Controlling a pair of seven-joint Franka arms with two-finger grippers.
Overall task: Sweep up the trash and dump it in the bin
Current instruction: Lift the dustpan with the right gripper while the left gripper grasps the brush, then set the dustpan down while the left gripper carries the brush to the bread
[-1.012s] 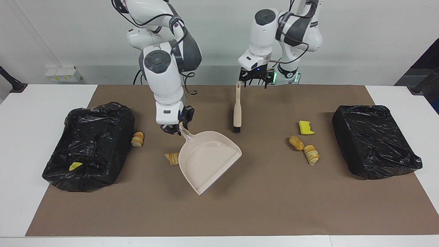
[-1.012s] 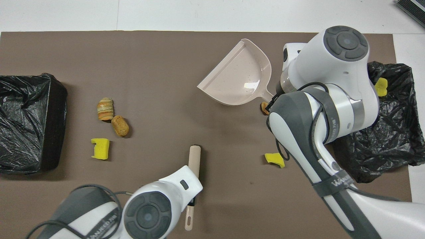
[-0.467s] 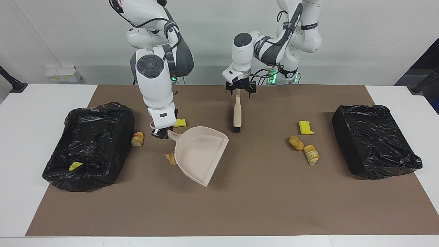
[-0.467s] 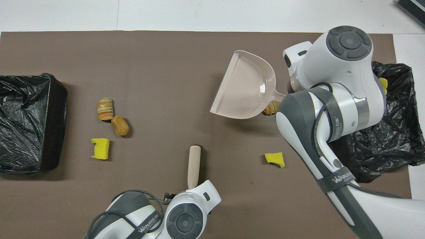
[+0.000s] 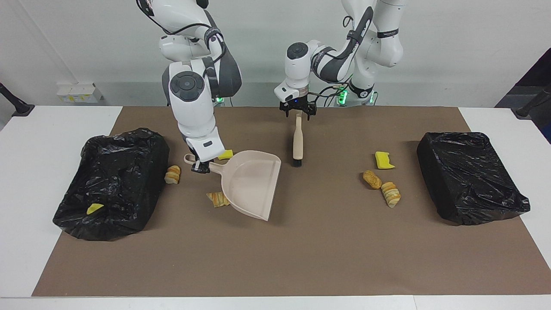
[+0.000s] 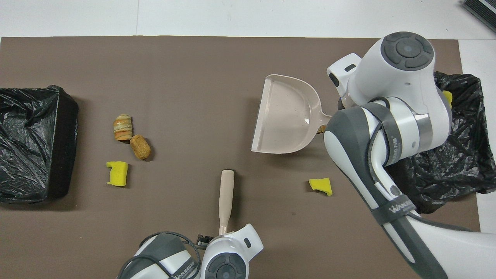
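Observation:
My right gripper (image 5: pixel 200 167) is shut on the handle of the beige dustpan (image 5: pixel 252 183) (image 6: pixel 286 116), which it holds well above the mat with its mouth toward the left arm's end. My left gripper (image 5: pixel 297 113) is open, straddling the handle end of the beige brush (image 5: pixel 297 142) (image 6: pixel 226 195) that lies on the mat. Trash: a bread piece (image 5: pixel 217 199) and a yellow sponge chunk (image 5: pixel 225 154) (image 6: pixel 321 185) lie by the dustpan. Another bread piece (image 5: pixel 173 174) lies by the bin (image 5: pixel 112 181) (image 6: pixel 457 155), which holds a yellow bit (image 5: pixel 94 209).
Toward the left arm's end lie a yellow sponge chunk (image 5: pixel 383 160) (image 6: pixel 117 173) and two bread pieces (image 5: pixel 372 178) (image 5: pixel 391 193), beside a second black-bagged bin (image 5: pixel 469 176) (image 6: pixel 31 143). A brown mat (image 5: pixel 301 258) covers the table.
The right gripper has swung the dustpan round, turning its mouth toward the left arm's end. The left gripper has come down and across onto the brush's handle end.

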